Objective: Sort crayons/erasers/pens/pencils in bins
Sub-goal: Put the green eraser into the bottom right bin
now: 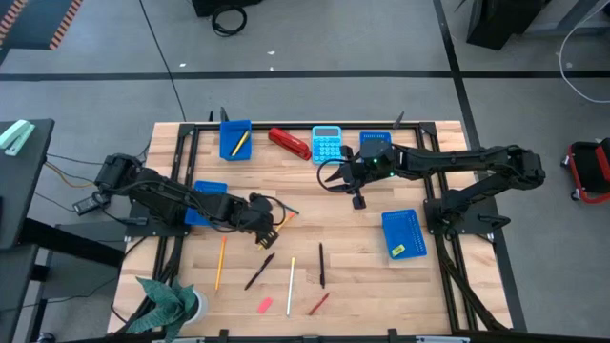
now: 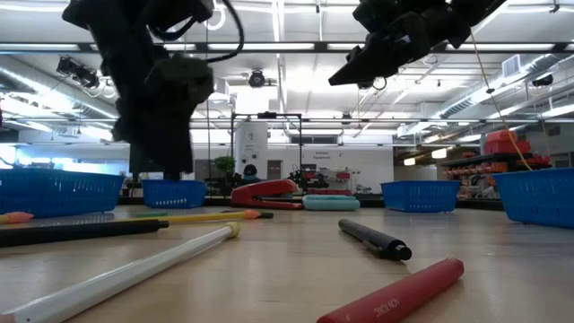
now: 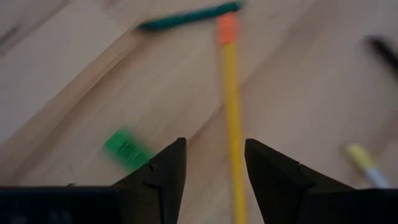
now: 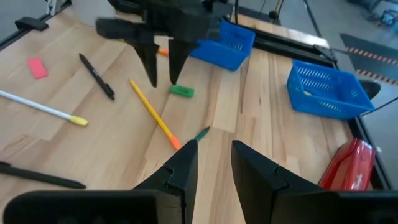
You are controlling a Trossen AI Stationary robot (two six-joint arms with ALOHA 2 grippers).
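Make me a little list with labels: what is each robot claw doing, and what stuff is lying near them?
left claw: open, empty, pointing down over the table
under it: green eraser beside a yellow pencil
right claw: open, empty, up in the air near the calculator
bins: blue bin holds one pencil; bin holds a yellow eraser
loose: pink eraser, black pen

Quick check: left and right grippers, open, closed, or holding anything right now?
Left gripper: open, empty, low over the yellow pencil.
Right gripper: fingers apart, empty, held up above the table.
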